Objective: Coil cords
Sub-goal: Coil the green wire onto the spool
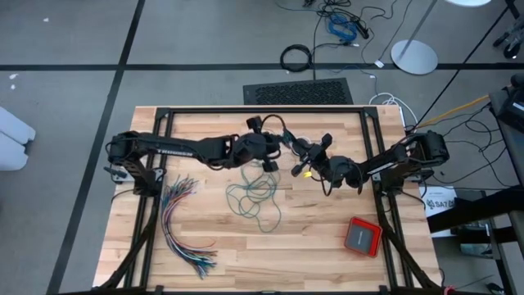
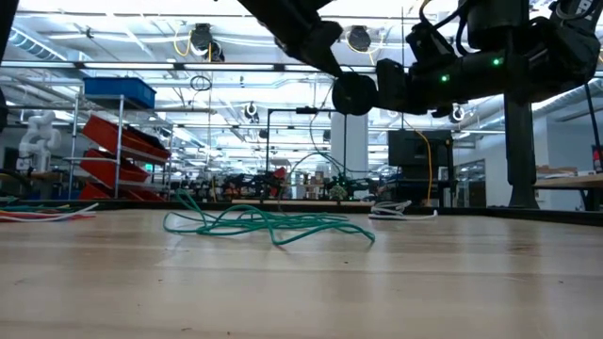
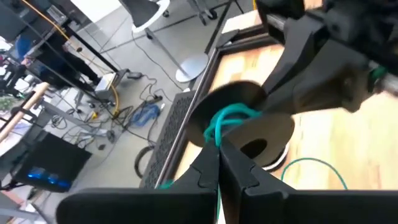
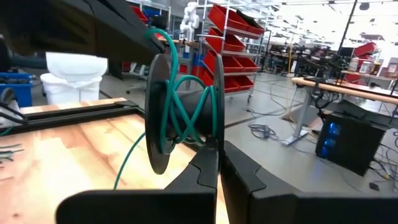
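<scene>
The right claw (image 4: 219,155) grips a black spool (image 4: 186,112) carrying a few turns; the left claw (image 3: 219,163) pinches the teal-green cord (image 1: 255,197) (most lies loose mid-surface).

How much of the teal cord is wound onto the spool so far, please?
Only partly wound: a few turns of the teal cord sit on the black spool; most lies loose on the table.

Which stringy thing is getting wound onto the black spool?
The teal-green cord. It wraps round the black spool held up between the two shut grippers, its loose end on the table. The many-coloured wires lie apart, untouched.
</scene>
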Controlling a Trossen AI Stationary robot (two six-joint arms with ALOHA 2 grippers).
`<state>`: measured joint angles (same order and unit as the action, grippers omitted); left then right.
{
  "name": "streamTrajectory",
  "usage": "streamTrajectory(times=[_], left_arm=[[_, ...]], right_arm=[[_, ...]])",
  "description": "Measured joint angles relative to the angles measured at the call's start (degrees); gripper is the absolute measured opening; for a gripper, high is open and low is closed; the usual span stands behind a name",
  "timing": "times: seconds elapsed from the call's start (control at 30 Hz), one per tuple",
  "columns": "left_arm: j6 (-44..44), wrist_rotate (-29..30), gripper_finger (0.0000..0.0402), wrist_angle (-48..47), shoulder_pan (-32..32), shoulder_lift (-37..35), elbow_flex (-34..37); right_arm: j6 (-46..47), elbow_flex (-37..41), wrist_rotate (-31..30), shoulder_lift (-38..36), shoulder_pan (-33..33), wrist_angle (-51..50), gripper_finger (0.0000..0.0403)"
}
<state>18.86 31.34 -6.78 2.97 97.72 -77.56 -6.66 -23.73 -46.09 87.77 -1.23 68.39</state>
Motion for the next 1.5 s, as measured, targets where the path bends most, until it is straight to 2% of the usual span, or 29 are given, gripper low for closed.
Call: streamTrajectory(times=[0.3,0.67,0.8,0.97,1.5], left_arm=[[1.11,-2.17,0.0,-5.58,2.05,-0.34,0.04],[1.15,-2.83,0.0019,-5.95,3.68,-0.32,0.07],[1.16,-2.86,0.0021,-6.05,3.71,-0.71,0.09],[1.23,-5.92,0.0022,-5.51,3.66,-1.15,0.09],[5.04,-6.65,0.0022,-7.07,3.66,-1.15,0.09]], right_arm=[[-1.14,0.02,1.06,0.0,-1.34,0.87,0.0],[-8.95,-0.02,1.94,0.0,-3.52,4.93,0.0],[-9.05,-0.02,1.7,0.0,-3.5,4.82,0.0],[-9.05,-0.02,1.54,0.0,-3.43,4.78,0.0],[-8.58,-0.02,1.2,0.0,-3.39,5.12,0.0]])
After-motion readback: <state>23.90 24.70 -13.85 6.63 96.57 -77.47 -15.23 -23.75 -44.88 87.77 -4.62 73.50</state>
